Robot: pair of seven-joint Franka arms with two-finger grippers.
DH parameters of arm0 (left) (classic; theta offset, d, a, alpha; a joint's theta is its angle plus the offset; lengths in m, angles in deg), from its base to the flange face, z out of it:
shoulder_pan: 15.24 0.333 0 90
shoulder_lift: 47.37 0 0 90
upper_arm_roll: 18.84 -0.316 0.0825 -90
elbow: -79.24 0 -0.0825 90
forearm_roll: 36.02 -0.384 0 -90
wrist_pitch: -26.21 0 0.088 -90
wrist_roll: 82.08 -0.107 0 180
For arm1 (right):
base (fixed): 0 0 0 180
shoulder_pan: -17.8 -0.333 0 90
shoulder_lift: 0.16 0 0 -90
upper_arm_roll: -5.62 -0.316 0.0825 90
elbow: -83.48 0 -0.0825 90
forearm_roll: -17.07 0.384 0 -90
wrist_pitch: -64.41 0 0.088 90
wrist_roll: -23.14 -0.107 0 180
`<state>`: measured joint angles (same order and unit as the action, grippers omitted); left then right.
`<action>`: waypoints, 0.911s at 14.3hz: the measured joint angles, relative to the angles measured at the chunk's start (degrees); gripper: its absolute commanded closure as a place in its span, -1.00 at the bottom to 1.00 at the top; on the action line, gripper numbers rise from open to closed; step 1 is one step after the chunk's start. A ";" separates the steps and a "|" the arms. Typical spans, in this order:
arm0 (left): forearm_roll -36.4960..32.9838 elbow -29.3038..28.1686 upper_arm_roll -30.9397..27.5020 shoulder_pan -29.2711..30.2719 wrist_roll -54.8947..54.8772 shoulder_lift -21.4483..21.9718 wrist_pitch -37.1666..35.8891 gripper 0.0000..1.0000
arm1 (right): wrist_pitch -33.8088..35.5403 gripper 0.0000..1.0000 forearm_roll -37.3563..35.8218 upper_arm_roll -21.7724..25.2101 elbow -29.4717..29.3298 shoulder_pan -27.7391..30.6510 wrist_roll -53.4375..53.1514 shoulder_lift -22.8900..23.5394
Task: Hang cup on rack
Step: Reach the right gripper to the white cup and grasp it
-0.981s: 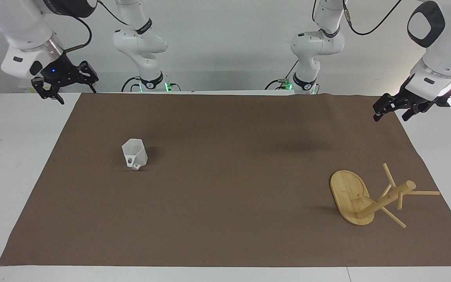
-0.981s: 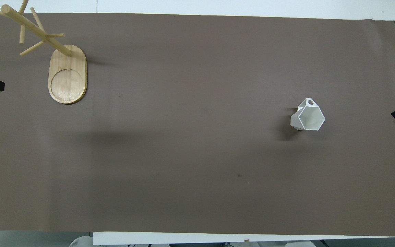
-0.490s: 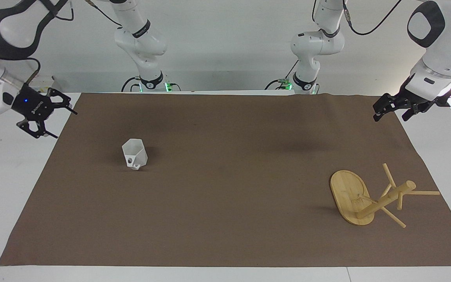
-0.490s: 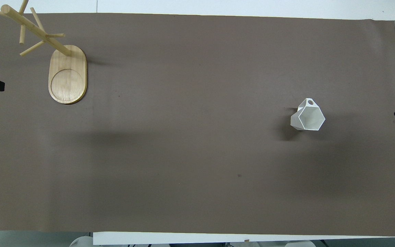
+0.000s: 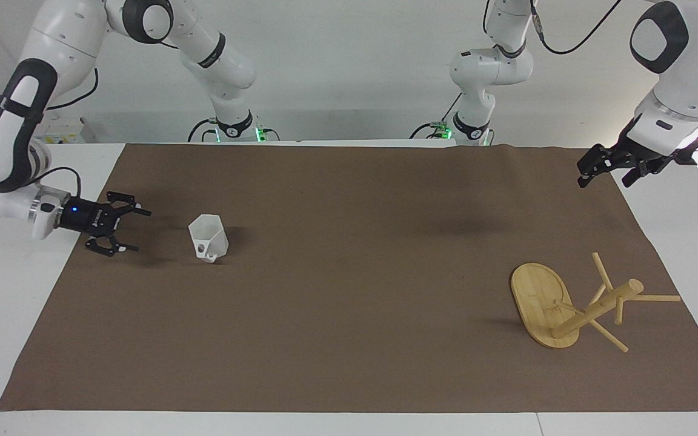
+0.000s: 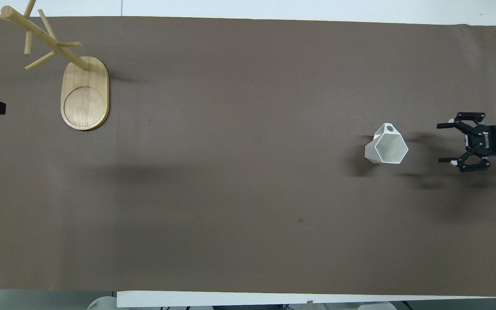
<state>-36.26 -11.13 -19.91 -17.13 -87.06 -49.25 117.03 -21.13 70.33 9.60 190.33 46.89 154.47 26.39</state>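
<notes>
Cup (image 5: 208,238) stands unmoved on the brown surface (image 5: 349,339) toward the right arm's end. Right end effector (image 5: 131,230) has dropped low beside it, fingers spread, not touching. Left end effector (image 5: 604,171) waits; fingers wide open. Rack (image 5: 573,306) stands well apart with open mat between.
</notes>
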 measured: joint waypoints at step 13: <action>0.00 0.00 0.00 0.00 0.00 0.00 0.00 -1.00 | -4.70 -0.99 8.45 -0.37 9.66 -5.72 10.11 -0.63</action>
<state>-36.26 -11.13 -19.91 -17.13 -87.06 -49.25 117.03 -25.83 78.78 9.23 199.99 41.17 164.57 25.76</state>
